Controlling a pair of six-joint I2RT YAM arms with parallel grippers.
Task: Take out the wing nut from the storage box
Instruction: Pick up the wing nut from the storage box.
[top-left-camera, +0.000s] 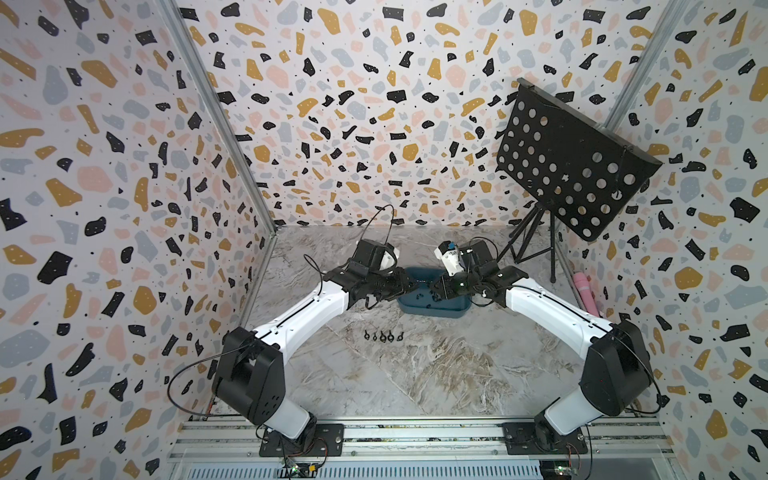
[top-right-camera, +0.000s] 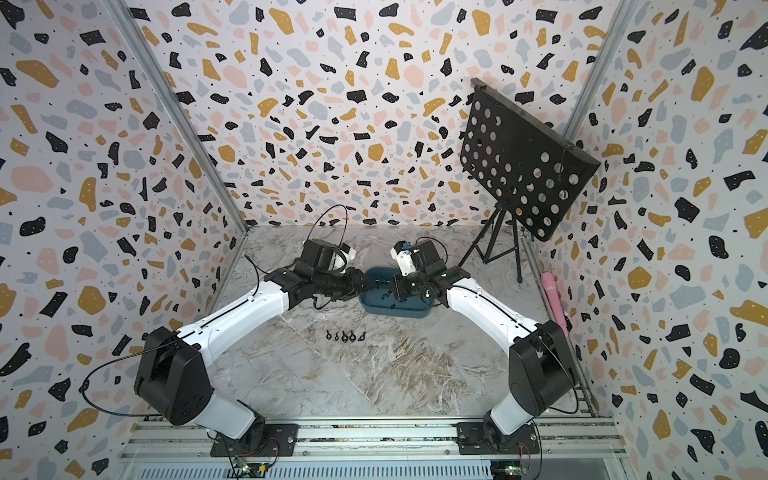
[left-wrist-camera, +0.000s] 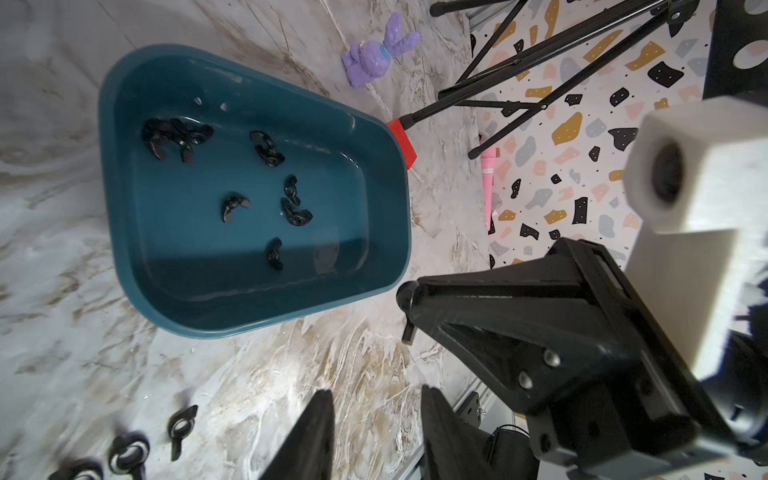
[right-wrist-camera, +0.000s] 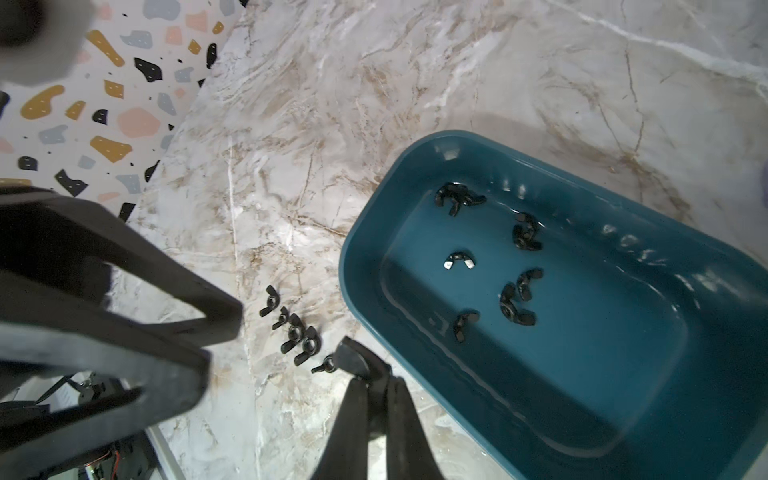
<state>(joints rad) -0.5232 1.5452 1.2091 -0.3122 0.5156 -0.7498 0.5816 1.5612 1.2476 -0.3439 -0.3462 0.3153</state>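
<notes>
**Wing nut** (right-wrist-camera: 352, 358): clamped at the very tip of the right gripper (right-wrist-camera: 376, 380), with one wing sticking out past the closed jaws. It hangs in the air, clear of the floor of the storage box (top-left-camera: 432, 312). You cannot tell from these views whether it sits over the rim or just outside it.

**Handling (judged):** small, rigid, black, probably metal and smooth-faced, and light. It will not deform. The hold is thin and off-centre, so expect it to pivot or slip if you jolt the arm. A better hold would be flat across both wings or on the hub, with the jaw faces square to it.

**Left gripper** (left-wrist-camera: 378, 392): jaws apart with nothing between them. It faces the right one across the box in both top views.

**Box contents:** loose wing nuts on a single undivided floor.
- A clump (left-wrist-camera: 174, 137) lies near one end.
- A pair (left-wrist-camera: 268, 149) lies beside it.
- About four singles (left-wrist-camera: 235, 205) are scattered toward the middle.
- Some overlap, so treat the count as approximate.

**Outside the box:**
- A row of five nuts (top-left-camera: 383, 336) lies on the marble table (top-left-camera: 415, 374), near the box's front wall but apart from it.
- A red block (left-wrist-camera: 401, 141) sits at a far corner of the box, touching it or nearly so.
- Farther off are a purple toy rabbit (left-wrist-camera: 376, 52), a music stand (top-left-camera: 573, 158) and a pink object (top-left-camera: 584, 291) by the wall.
</notes>
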